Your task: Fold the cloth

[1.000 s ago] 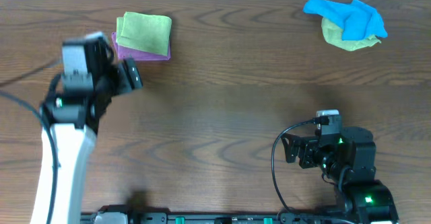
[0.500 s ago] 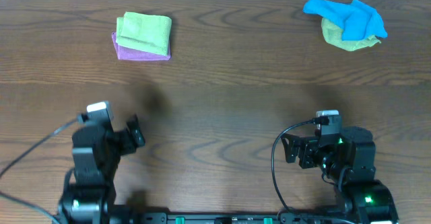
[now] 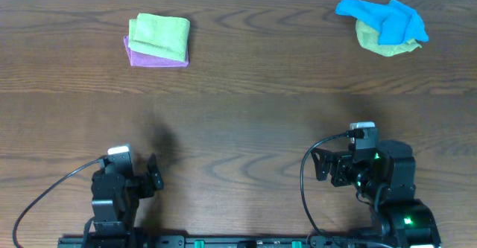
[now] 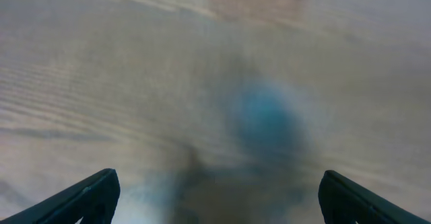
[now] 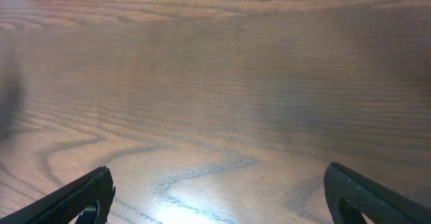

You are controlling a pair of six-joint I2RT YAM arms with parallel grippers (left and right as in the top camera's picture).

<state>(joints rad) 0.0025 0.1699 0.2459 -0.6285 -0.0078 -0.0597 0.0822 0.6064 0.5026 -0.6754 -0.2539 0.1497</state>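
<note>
The left gripper (image 3: 153, 175) has its jaws wide apart and grasps nothing; under it is only the wood of the table (image 3: 238, 114). The right gripper (image 3: 320, 166) is released in the same way, with nothing between its fingers. Far ahead of the left gripper, well apart from it, the cloth (image 3: 160, 33) lies folded on top of a purple cloth (image 3: 153, 59), which shows along its near and left edges. Far beyond the right gripper, a little to its right, a crumpled blue cloth (image 3: 384, 17) lies over a yellow-green cloth (image 3: 384, 47).
</note>
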